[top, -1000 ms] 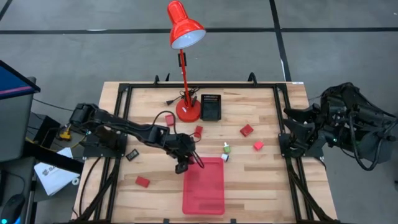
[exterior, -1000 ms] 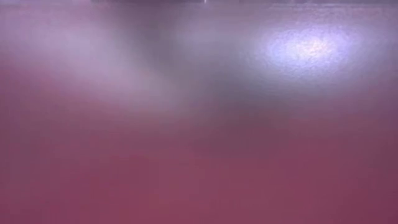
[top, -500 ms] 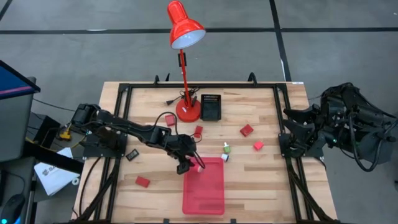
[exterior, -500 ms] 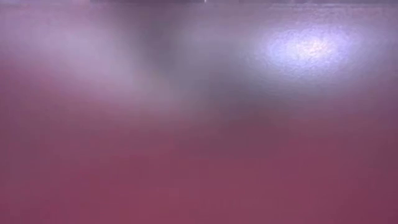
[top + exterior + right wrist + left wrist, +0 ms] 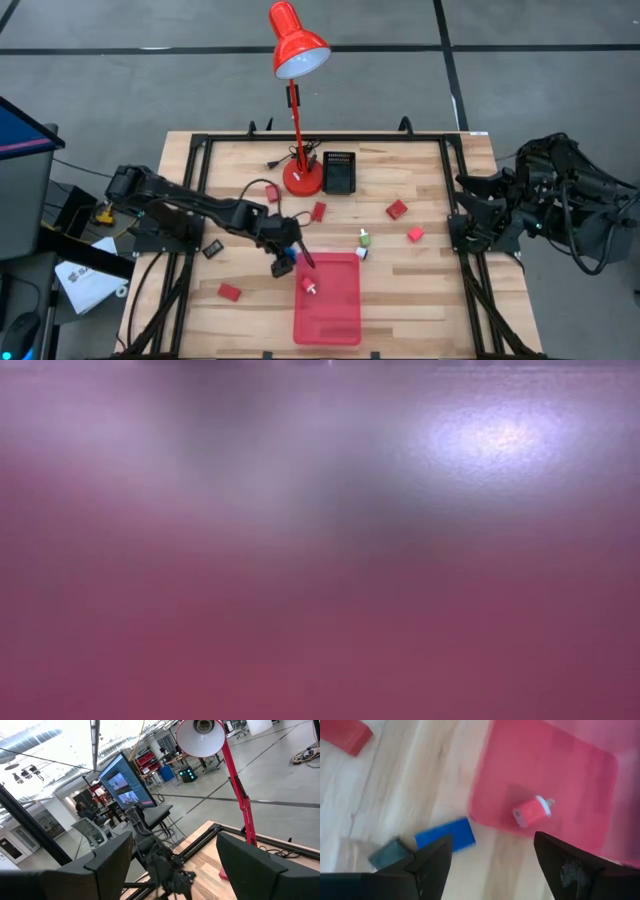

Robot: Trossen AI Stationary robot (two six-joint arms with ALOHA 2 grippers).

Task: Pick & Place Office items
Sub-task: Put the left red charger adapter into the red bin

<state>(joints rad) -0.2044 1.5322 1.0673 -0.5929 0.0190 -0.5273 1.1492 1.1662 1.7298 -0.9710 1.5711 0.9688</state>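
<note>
My left gripper (image 5: 289, 262) (image 5: 492, 865) hangs open over the table just off the red tray's (image 5: 335, 310) far left corner, with nothing between its fingers. A small red piece with a white cap (image 5: 532, 811) (image 5: 308, 286) lies on its side on the tray's far left part. A blue block (image 5: 445, 835) and a dark grey piece (image 5: 390, 852) lie flat on the wood under the gripper. My right gripper (image 5: 172, 870) is open, held high off the table's right edge and pointing level into the room. The low view shows only a pink blur.
Red blocks lie scattered on the table (image 5: 271, 193) (image 5: 319, 211) (image 5: 397, 209) (image 5: 415, 234) (image 5: 230, 292). A white-green piece (image 5: 364, 237) lies right of the tray's far end. A red desk lamp (image 5: 303, 178) and a black box (image 5: 339, 172) stand at the far middle. A small black item (image 5: 212, 250) lies at the left.
My left gripper has opened and let go of the small red white-capped piece, which has dropped onto the tray's far left part. The gripper has then drawn back a little toward the table's left edge, off the tray.
</note>
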